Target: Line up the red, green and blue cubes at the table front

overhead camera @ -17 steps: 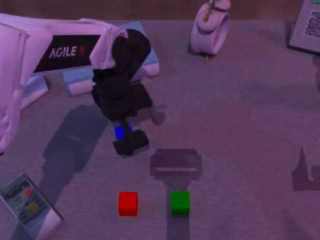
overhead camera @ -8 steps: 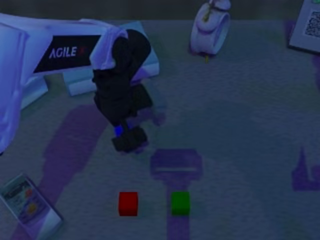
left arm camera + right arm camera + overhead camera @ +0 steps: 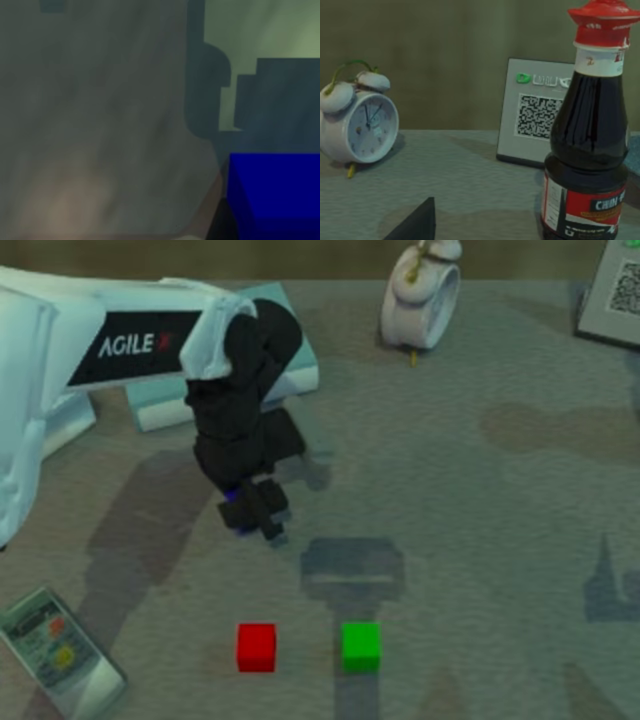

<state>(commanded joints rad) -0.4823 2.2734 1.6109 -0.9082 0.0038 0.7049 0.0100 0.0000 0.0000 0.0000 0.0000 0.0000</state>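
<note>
Gripping the blue cube (image 3: 272,192) with our left gripper (image 3: 255,512), we hold it above the table (image 3: 480,540), behind the red cube (image 3: 256,647); the green cube (image 3: 361,646) sits beside red at the front.

— Any writing you can read?
— "AGILE X" in white on the left arm's black panel (image 3: 135,343). A QR code on the grey placard (image 3: 540,116). "CHIN" on the bottle's label (image 3: 607,205).
</note>
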